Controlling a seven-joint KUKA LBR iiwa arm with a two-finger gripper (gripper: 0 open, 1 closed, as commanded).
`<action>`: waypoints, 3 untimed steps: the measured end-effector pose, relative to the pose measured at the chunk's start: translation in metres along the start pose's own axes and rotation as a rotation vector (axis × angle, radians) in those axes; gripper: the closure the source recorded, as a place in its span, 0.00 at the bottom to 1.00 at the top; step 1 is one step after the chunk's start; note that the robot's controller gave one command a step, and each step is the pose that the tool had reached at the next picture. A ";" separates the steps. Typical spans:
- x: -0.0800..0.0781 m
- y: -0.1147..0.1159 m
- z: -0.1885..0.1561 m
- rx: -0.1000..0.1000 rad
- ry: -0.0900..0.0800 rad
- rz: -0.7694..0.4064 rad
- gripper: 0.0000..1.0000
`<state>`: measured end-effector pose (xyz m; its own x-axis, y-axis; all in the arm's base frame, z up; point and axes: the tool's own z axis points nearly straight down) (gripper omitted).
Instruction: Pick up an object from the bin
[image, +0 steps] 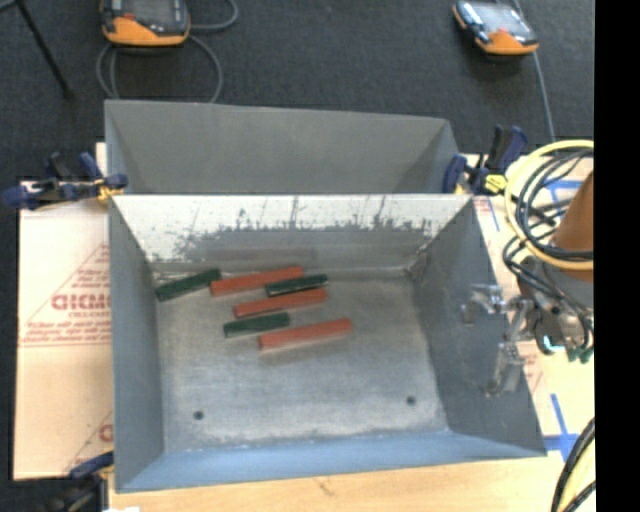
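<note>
Currently the gripper (492, 340) is seen at the right side of the grey bin (135, 350), over the sloped right wall and just off the right edge of the floor. Its two metal fingers (483, 302) are held apart, with only the bin wall seen between them. Six flat sticks are laid in a loose cluster on the bin floor, toward its back-left part, well apart from the gripper. A dark green stick (187, 286) lies furthest left, slightly tilted, near the back-left corner of the floor. Just beside it, to the right, a long red stick (256, 281) is laid close to the back wall. A second green stick (296, 286) is set at the right end of that one; whether the two touch or overlap cannot be told. Just in front of these a shorter red stick (285, 301) is placed, and a third green stick (256, 323) is laid nearer the floor's middle. The last red stick (305, 333) is laid furthest toward the front and right edges, so it is the one nearest to the gripper. All six are laid roughly lengthwise along the back wall.
</note>
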<state>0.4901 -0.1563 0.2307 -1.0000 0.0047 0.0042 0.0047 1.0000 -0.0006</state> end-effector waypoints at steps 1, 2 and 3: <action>-0.051 0.076 0.067 -0.004 -0.005 0.026 0.00; -0.071 0.157 0.161 -0.001 -0.008 -0.169 0.00; -0.073 0.155 0.157 0.001 -0.013 -0.170 1.00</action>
<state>0.5634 -0.0020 0.0732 -0.9864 -0.1641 -0.0086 -0.1641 0.9864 -0.0020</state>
